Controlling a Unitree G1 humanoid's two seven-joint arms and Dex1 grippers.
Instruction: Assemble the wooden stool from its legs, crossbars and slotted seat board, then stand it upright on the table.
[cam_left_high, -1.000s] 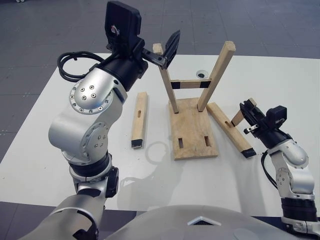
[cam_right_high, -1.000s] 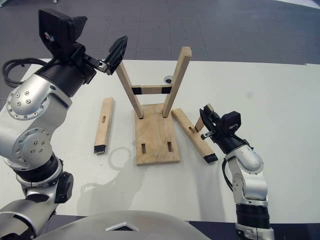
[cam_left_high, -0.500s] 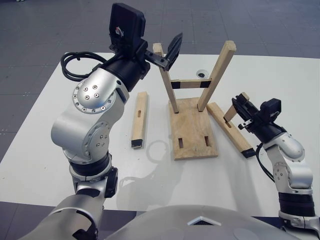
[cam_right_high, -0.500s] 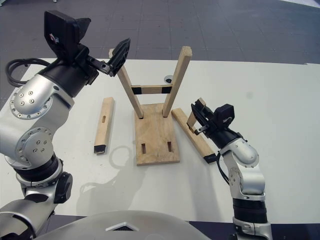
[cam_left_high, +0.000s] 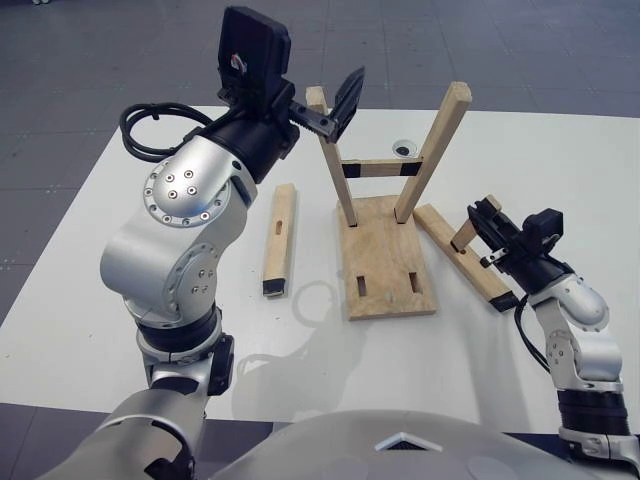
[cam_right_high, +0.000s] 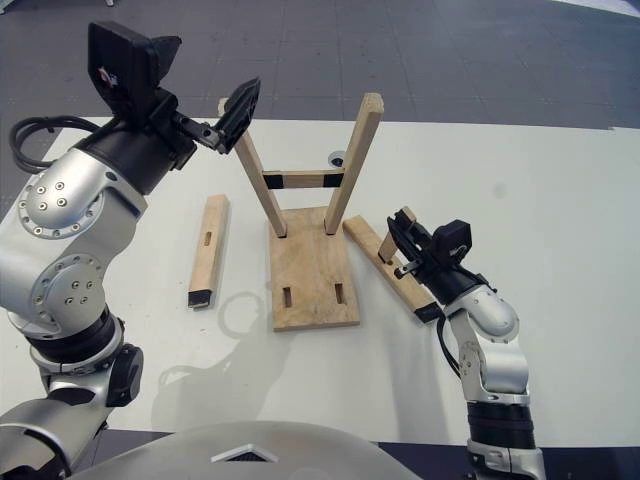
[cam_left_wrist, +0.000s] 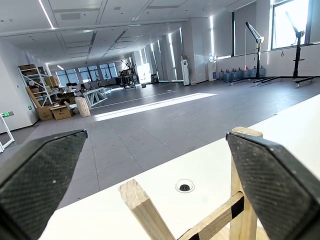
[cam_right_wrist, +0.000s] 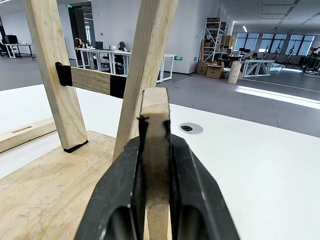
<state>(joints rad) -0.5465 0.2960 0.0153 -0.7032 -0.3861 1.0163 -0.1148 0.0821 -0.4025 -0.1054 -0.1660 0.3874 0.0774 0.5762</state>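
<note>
You have table (cam_left_high: 570, 180) running well right of the seat board (cam_left_high: 385, 255). Your right gripper (cam_left_high: 480, 224) clamps a crossbar (cam_left_high: 465, 235) right of the board. Your left gripper (cam_left_high: 335, 105) stands open at the top of the board's upright leg (cam_left_high: 333, 165).

seat board (cam_left_high: 388, 255) on table (cam_left_high: 560, 160), leg (cam_left_high: 279, 240) left

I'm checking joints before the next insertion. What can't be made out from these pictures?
Eye views: whether the held crossbar's lower end touches the loose leg under it or hovers is too small to tell.
Right wrist view: that end runs past the picture's edge between the right gripper's fingers.
Left wrist view: the picture's edge cuts off both standing legs.
</note>
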